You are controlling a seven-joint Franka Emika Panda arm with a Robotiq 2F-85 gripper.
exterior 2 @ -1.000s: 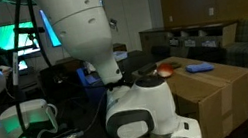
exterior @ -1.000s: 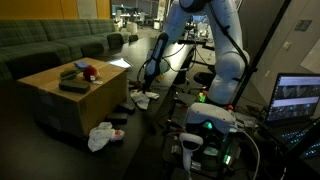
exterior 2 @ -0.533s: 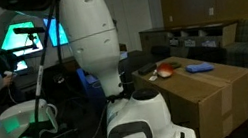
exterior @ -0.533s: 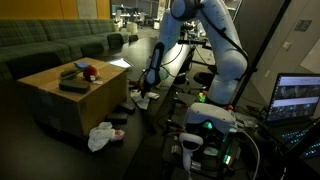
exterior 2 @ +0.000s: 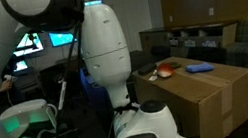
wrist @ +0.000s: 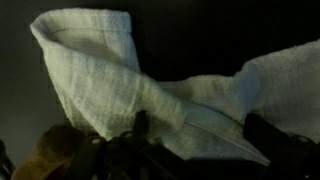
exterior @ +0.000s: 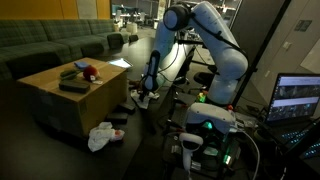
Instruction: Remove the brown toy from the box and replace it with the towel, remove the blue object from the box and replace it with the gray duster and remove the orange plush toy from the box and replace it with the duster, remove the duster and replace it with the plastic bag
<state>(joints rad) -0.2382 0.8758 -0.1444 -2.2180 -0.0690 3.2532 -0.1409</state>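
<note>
In the wrist view a white towel (wrist: 110, 75) lies crumpled and fills most of the picture. My gripper (wrist: 200, 132) hangs just above it, open, with dark fingers (wrist: 141, 124) on either side of a fold. A brown thing (wrist: 48, 155) shows at the lower left. In an exterior view my gripper (exterior: 143, 95) is low beside the tan box (exterior: 55, 105), over the towel (exterior: 143, 101). On the box top lie the orange plush toy (exterior: 90, 72) and the gray duster (exterior: 75, 86). The blue object (exterior 2: 200, 66) lies there too. The white plastic bag (exterior: 100, 136) is on the table.
A green sofa (exterior: 50, 45) stands behind the box. A laptop (exterior: 298, 98) and the robot's base electronics (exterior: 210, 125) sit on the near side. The white arm body (exterior 2: 111, 51) blocks much of an exterior view. Shelves (exterior 2: 195, 37) stand behind the box.
The arm has bent forward and down, bringing the gripper lower toward the towel on the table beside the box. The jaws have stayed open.
</note>
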